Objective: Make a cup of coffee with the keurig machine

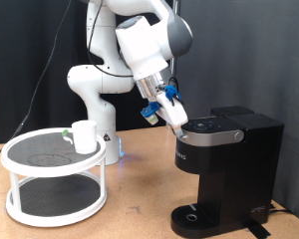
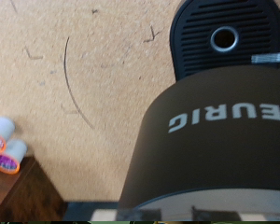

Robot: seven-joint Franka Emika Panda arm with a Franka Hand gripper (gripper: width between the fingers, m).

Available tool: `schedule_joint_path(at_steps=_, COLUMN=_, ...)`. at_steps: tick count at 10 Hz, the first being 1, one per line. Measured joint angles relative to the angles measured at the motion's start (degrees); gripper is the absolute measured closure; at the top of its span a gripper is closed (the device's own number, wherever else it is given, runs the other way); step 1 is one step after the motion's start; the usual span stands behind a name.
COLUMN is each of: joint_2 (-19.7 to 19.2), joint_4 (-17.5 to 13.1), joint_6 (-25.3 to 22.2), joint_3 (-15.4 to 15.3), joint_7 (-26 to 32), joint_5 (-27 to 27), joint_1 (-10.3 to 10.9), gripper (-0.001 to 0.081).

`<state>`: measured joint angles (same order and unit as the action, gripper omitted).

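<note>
The black keurig machine (image 1: 227, 164) stands at the exterior view's right with its lid down and its round drip tray (image 1: 194, 214) bare. My gripper (image 1: 178, 119) rests its tips on the lid's front left edge, and the fingers look pressed together with nothing between them. The white cup (image 1: 85, 136) stands on the top tier of a white round stand (image 1: 55, 184) at the exterior view's left, far from the gripper. The wrist view looks down on the lid with its KEURIG lettering (image 2: 215, 140) and on the drip tray (image 2: 224, 39). The fingertips show at its bottom edge.
The wrist view shows small coffee pods (image 2: 5, 154) on a dark brown block at its edge. The wooden table (image 1: 140, 209) lies between the stand and the machine. The robot's white base (image 1: 95, 95) stands behind the stand, before a black curtain.
</note>
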<state>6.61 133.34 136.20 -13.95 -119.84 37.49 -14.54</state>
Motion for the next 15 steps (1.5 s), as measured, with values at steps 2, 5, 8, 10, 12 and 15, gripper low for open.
schedule_joint_path(at_steps=2, joint_2=0.07, joint_4=0.09, joint_6=-0.40, joint_3=0.53, joint_7=5.88, joint_5=4.62, joint_1=0.00, gripper=0.0806)
schedule_joint_path(at_steps=5, joint_2=1.68, joint_4=0.26, joint_6=-5.34, joint_3=1.69, joint_7=9.37, joint_5=5.00, joint_1=-0.07, gripper=0.0806)
schedule_joint_path(at_steps=8, joint_2=3.74, joint_4=1.25, joint_6=-8.57, joint_3=1.80, joint_7=8.71, joint_5=2.85, joint_1=-0.31, gripper=0.0806)
schedule_joint_path(at_steps=10, joint_2=5.09, joint_4=1.91, joint_6=-9.52, joint_3=2.07, joint_7=9.00, joint_5=3.21, joint_1=-0.51, gripper=0.0806)
schedule_joint_path(at_steps=12, joint_2=6.63, joint_4=2.50, joint_6=-10.91, joint_3=2.86, joint_7=11.31, joint_5=8.14, joint_1=-0.47, gripper=0.0806)
schedule_joint_path(at_steps=15, joint_2=6.79, joint_4=3.41, joint_6=-8.96, joint_3=2.32, joint_7=7.23, joint_5=8.21, joint_1=-0.47, gripper=0.0806)
